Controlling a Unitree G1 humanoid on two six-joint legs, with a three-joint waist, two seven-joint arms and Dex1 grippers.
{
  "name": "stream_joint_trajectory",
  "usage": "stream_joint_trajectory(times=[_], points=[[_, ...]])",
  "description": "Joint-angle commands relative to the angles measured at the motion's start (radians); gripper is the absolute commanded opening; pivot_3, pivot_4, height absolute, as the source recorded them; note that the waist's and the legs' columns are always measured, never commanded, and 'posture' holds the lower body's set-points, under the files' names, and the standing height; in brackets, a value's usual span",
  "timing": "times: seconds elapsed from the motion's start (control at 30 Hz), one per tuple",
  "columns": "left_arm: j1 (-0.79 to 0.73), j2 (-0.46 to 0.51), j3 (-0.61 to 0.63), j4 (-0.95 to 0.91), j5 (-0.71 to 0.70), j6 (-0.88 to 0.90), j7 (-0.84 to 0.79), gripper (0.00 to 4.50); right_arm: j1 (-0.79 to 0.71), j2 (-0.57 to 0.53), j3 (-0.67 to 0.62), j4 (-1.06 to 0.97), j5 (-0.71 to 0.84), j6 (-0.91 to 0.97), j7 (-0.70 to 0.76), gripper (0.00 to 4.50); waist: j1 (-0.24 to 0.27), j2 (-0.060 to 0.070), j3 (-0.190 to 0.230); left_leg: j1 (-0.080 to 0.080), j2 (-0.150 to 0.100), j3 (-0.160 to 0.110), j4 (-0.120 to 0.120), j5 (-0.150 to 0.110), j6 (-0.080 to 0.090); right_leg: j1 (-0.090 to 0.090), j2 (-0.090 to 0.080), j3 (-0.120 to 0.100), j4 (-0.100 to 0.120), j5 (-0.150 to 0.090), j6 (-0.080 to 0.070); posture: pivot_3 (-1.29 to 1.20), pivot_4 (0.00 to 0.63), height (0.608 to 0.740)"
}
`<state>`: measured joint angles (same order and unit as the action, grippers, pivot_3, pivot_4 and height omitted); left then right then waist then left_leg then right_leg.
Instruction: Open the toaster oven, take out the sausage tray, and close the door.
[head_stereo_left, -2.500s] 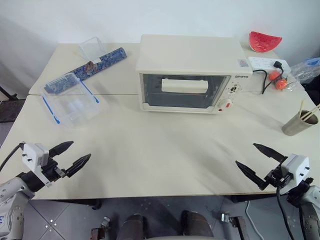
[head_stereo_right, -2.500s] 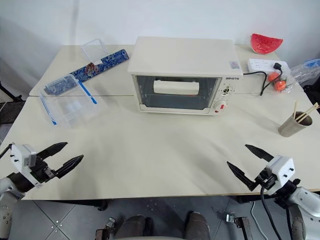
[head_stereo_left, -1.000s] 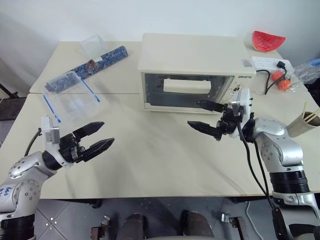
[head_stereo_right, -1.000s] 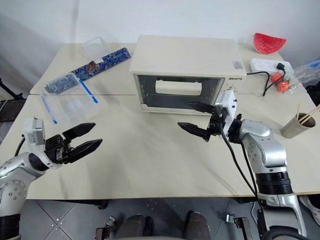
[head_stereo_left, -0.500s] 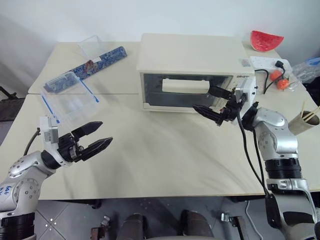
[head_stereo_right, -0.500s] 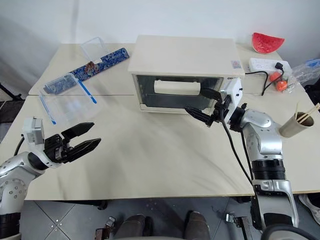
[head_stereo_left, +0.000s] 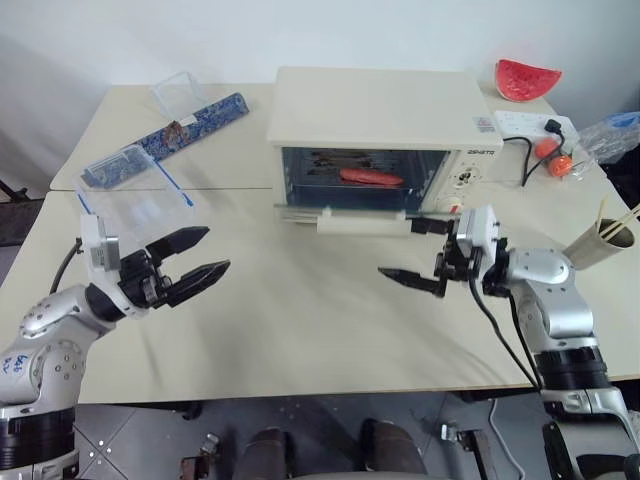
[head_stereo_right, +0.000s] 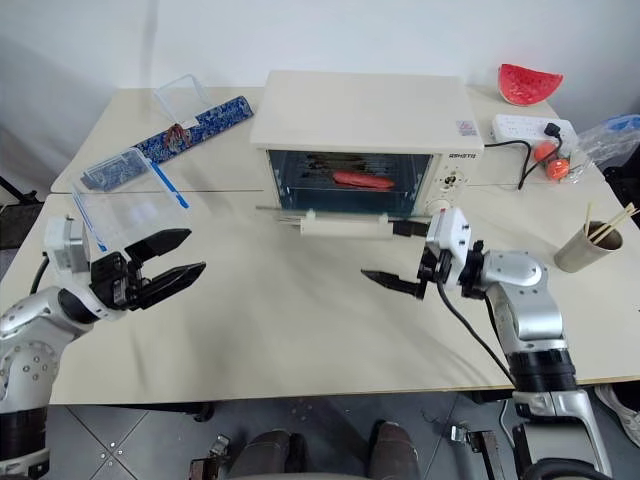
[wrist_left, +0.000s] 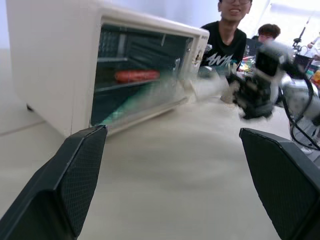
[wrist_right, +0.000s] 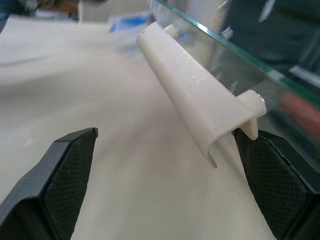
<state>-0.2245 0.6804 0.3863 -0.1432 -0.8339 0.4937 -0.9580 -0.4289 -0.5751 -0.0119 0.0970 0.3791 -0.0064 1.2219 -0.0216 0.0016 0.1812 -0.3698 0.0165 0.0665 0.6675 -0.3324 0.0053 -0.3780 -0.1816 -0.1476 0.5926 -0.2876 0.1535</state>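
Observation:
The cream toaster oven (head_stereo_left: 385, 105) stands at the table's far middle. Its glass door (head_stereo_left: 345, 215) hangs swung down to about level, the cream bar handle (head_stereo_left: 362, 226) toward me. Inside lies a red sausage (head_stereo_left: 372, 177); the sausage tray under it is hard to make out in the dark cavity. My right gripper (head_stereo_left: 400, 250) is open just in front of the handle's right end, and in the right wrist view the handle (wrist_right: 192, 95) runs close past one finger (wrist_right: 280, 185). My left gripper (head_stereo_left: 215, 250) hovers open over the table to the left, holding nothing.
A clear plastic box with blue clips (head_stereo_left: 135, 195) and a blue patterned strip (head_stereo_left: 200, 120) lie far left. At the right are a watermelon slice (head_stereo_left: 527, 80), a power strip (head_stereo_left: 535, 127) and a cup with chopsticks (head_stereo_left: 605, 240). A person (wrist_left: 227, 35) stands beyond the table.
The door, shut half a second ago, has swung down open. My right gripper came down and back toward me from the handle. The left gripper rose slightly.

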Motion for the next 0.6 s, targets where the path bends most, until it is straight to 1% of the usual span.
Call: stream_joint_trajectory(times=[0.03,0.1,0.17,0.3,0.37,0.43,0.6], points=[[-0.111,-0.013,-0.014,0.037,-0.018,0.021,0.033,3.86,0.040,0.000,0.000,-0.053,-0.025,-0.090,-0.010,4.50,0.000,0.000,0.000,0.000,0.000,0.000,0.000,0.000,0.000,0.000,0.000,0.000,0.000,0.000,0.000,0.00,0.150,0.740],[-0.192,-0.049,-0.041,0.096,0.030,-0.021,0.057,3.27,0.050,0.007,-0.002,-0.049,-0.038,-0.116,-0.031,4.50,0.003,0.000,0.000,0.000,0.000,0.000,0.001,0.000,0.000,0.000,0.000,0.000,0.000,0.000,0.000,0.00,0.150,0.740],[-0.256,-0.082,-0.072,0.149,0.064,-0.048,0.056,2.59,0.054,0.014,-0.006,-0.046,-0.041,-0.125,-0.054,4.50,0.003,0.000,0.000,0.000,0.000,0.000,0.002,0.000,0.000,0.001,0.000,0.000,0.000,0.000,0.000,0.00,0.150,0.740],[-0.409,-0.179,-0.188,0.319,0.176,-0.149,0.017,1.23,0.064,0.018,-0.012,-0.040,-0.053,-0.156,-0.093,4.50,0.016,-0.001,0.000,0.000,-0.001,0.000,0.003,0.000,0.000,0.001,0.000,-0.001,0.000,0.000,0.000,0.00,0.150,0.740],[-0.476,-0.218,-0.241,0.425,0.246,-0.201,0.004,0.63,0.071,0.012,-0.013,-0.044,-0.056,-0.168,-0.103,4.50,0.019,-0.001,0.001,-0.001,-0.001,0.000,0.003,0.000,0.000,0.001,0.000,-0.001,0.000,0.000,0.000,0.00,0.150,0.740],[-0.515,-0.243,-0.270,0.494,0.287,-0.233,-0.008,0.03,0.077,0.008,-0.013,-0.048,-0.057,-0.175,-0.108,4.50,0.020,-0.001,0.001,-0.001,-0.001,0.000,0.004,0.000,0.000,0.001,0.000,-0.001,0.000,0.000,0.000,0.00,0.150,0.740],[-0.598,-0.342,-0.312,0.651,0.378,-0.354,0.002,0.03,0.113,-0.012,-0.024,-0.077,-0.063,-0.189,-0.129,4.50,0.021,-0.002,0.001,-0.001,-0.001,0.000,0.004,0.000,0.000,0.001,0.000,-0.002,0.000,0.000,0.000,0.00,0.150,0.740]])
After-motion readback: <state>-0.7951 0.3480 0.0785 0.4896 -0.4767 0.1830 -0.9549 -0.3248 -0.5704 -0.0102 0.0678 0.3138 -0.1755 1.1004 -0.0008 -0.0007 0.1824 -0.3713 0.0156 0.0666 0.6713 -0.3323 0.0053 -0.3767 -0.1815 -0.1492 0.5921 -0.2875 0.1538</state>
